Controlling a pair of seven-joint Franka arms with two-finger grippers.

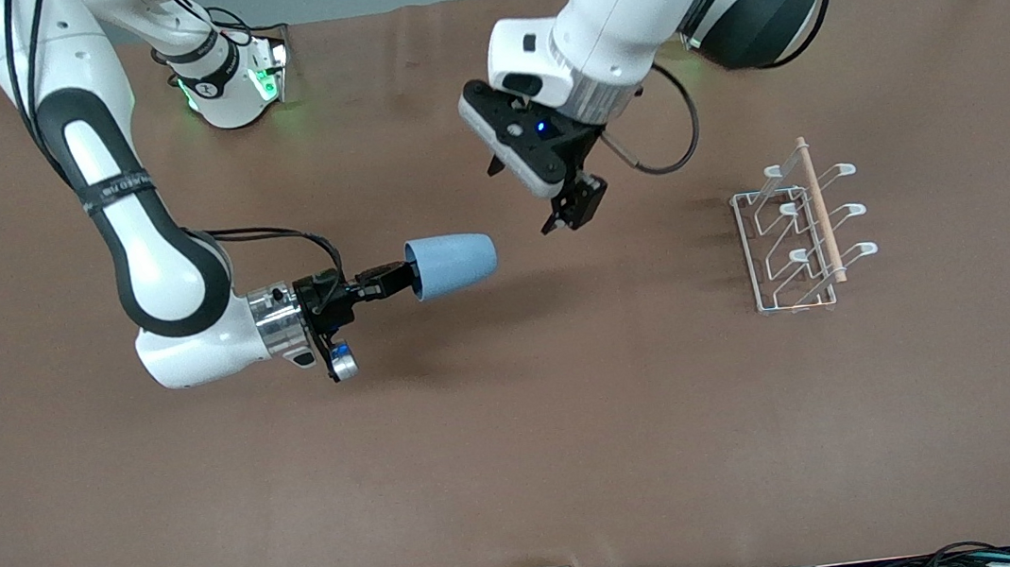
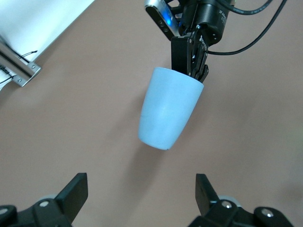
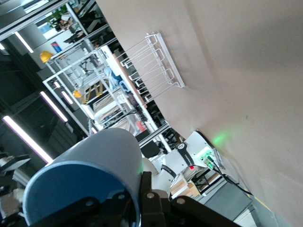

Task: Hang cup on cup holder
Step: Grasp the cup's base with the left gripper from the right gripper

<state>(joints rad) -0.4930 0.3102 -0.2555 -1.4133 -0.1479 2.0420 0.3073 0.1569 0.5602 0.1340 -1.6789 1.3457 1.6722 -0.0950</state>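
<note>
We couldn't really make out any readable text, since the only lettering we spotted was some white print on the black band (image 1: 117, 187) around the right arm (image 1: 143, 258), and that was too small and skewed for us to tell what it said.

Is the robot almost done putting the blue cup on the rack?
Not yet. Picking up looks done: the right pincer grips the cup by its rim, sideways above the table. In hand: the open left pincer hangs close by, maybe for a handover. Left: the cup holder has no cup on it.
</note>
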